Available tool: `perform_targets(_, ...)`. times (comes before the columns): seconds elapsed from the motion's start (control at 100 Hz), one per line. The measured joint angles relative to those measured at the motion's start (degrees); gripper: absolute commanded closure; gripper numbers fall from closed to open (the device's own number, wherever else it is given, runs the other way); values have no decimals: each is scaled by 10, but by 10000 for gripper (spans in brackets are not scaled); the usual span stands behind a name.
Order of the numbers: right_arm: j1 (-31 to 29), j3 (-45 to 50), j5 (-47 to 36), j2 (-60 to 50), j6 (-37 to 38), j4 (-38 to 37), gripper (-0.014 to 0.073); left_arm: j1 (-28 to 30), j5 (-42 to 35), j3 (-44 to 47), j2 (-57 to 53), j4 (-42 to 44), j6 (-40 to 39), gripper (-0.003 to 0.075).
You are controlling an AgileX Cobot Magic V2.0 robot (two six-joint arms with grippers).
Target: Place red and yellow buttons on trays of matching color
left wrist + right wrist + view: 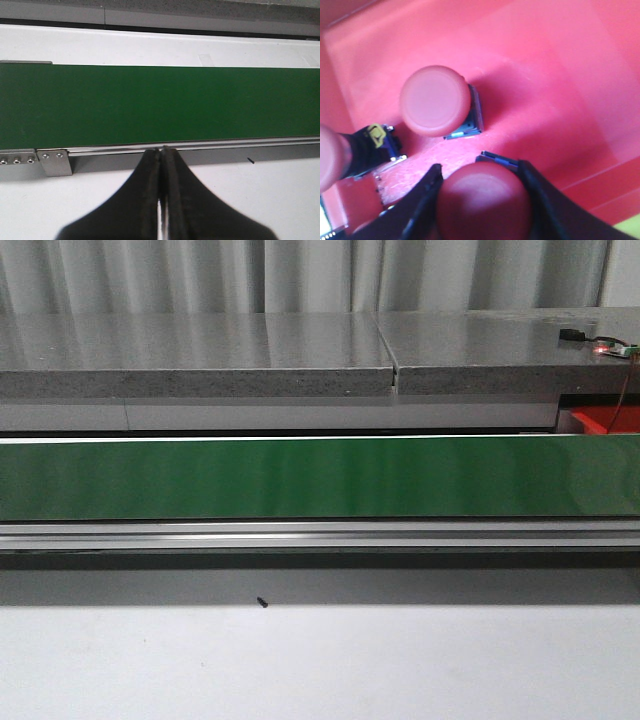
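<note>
In the right wrist view my right gripper (480,168) is shut on a red button (482,200), with one black finger pressed to each side of its round cap. It hangs just over the floor of the red tray (560,75). Another red button (435,100) on a blue-edged base sits in the tray beyond it, and a third (329,156) shows at the frame edge. My left gripper (161,150) is shut and empty over the white table by the green belt (160,105). No yellow button shows. Neither gripper appears in the front view.
The green conveyor belt (300,478) runs across the front view with an aluminium rail (320,533) on its near side. A corner of the red tray (600,420) peeks out at far right. A grey shelf (200,370) lies behind, with a small circuit board (612,348).
</note>
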Motion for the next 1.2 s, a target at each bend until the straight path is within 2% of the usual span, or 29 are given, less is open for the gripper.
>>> perform_targets(0.18, 0, 0, -4, 15, 0, 1, 357, 0, 0, 0, 0, 0, 0, 739)
perform_targets(0.23, 0, 0, -8, 16, 0, 1, 297, 0, 0, 0, 0, 0, 0, 739)
perform_targets(0.33, 0, 0, -12, 16, 0, 2, 116, 0, 0, 0, 0, 0, 0, 739)
perform_targets(0.4, 0, 0, -13, 16, 0, 4, 44, 0, 0, 0, 0, 0, 0, 739)
perform_targets(0.86, 0, 0, -20, -24, -5, 6, 33, 0, 0, 0, 0, 0, 0, 739)
perform_targets(0.93, 0, 0, -20, -40, -10, 6, 55, 0, 0, 0, 0, 0, 0, 739)
perform_targets(1.0, 0, 1, -19, -57, -25, 6, 133, 0, 0, 0, 0, 0, 0, 739)
perform_targets(1.2, 30, 1, -1, -104, -92, 6, 475, 0, 0, 0, 0, 0, 0, 739)
